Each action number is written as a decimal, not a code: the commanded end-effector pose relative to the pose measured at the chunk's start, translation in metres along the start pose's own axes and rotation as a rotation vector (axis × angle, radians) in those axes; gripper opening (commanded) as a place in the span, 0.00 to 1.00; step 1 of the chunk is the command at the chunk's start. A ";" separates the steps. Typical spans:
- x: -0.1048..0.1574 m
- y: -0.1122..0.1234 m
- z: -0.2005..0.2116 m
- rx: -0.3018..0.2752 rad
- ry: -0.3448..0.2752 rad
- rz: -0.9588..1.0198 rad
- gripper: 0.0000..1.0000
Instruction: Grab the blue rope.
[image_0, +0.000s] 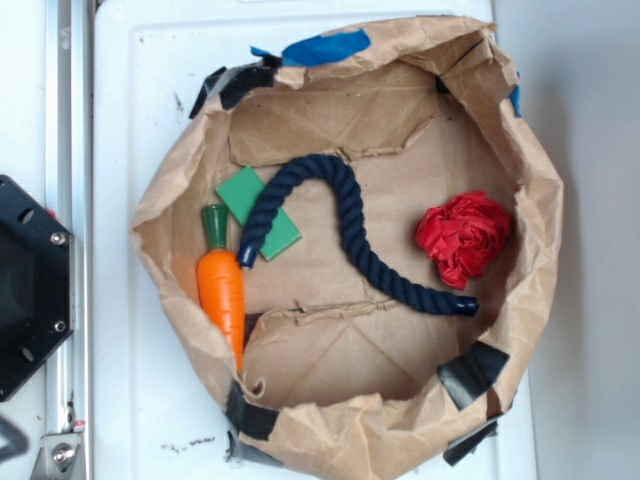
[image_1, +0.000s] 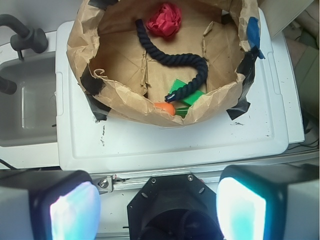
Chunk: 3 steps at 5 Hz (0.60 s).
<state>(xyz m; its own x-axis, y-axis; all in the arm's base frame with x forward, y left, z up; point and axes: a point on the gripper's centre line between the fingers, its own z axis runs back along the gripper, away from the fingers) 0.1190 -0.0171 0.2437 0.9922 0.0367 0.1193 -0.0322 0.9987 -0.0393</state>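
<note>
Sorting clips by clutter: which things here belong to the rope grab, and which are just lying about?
Belongs to the job:
blue rope, lying curved in the paper bag
gripper, fingers spread, well short of the bag

Lying about:
toy carrot
green block, under one rope end
red crumpled paper
blue tape

Blue rope (image_0: 345, 215) lying loose in the paper-lined bin.
Thick navy twisted cord with glossy dark-blue capped ends, bent in an arch; one end rests on the green block beside the carrot top, the other just below the red crumpled wad.
</note>
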 end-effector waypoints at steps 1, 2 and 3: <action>0.000 0.000 0.000 0.000 0.000 0.000 1.00; 0.046 0.009 -0.009 0.032 0.004 0.038 1.00; 0.084 0.020 -0.018 0.055 0.003 0.023 1.00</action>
<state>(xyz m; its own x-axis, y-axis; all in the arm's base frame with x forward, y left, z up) 0.2011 0.0000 0.2238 0.9967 0.0356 0.0726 -0.0364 0.9993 0.0104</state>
